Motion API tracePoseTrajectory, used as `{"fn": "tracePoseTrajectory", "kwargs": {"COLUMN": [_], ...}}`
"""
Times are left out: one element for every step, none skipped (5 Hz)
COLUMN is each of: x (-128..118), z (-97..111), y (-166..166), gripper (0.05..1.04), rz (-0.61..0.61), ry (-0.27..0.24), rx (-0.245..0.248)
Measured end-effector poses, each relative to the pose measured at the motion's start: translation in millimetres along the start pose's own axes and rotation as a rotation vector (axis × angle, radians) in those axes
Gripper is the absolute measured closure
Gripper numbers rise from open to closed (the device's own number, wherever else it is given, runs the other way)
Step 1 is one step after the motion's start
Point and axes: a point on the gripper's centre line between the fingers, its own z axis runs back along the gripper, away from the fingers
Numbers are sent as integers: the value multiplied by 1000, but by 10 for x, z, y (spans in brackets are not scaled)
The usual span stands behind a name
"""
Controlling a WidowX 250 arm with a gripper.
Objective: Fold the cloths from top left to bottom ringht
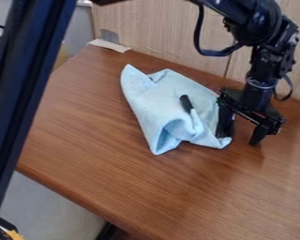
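While a light-blue cloth [153,98] lies rumpled on a wooden table [84,140], a black gripper [241,138] hangs at the cloth's right edge, fingers apart, with a small dark object [186,103] near the cloth's middle

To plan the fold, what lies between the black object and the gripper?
Blue cloth lies between the black object and the gripper, in the camera view.

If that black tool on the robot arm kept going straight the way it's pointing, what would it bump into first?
Most likely the brown tabletop, as the tool points down at it. Its finger nearer the blue cloth might catch the cloth's edge first; depth is unclear there.
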Motion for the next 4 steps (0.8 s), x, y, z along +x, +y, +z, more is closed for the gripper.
{"fn": "tracePoseTrajectory", "kwargs": {"x": [-69,-118,-132,-145], "z": [3,8,17,59], "y": [27,52,63,79], "gripper": [124,390,680,892], "rz": [6,14,14,5], "ry": [14,25,32,39], "rx": [14,29,35,51]}}
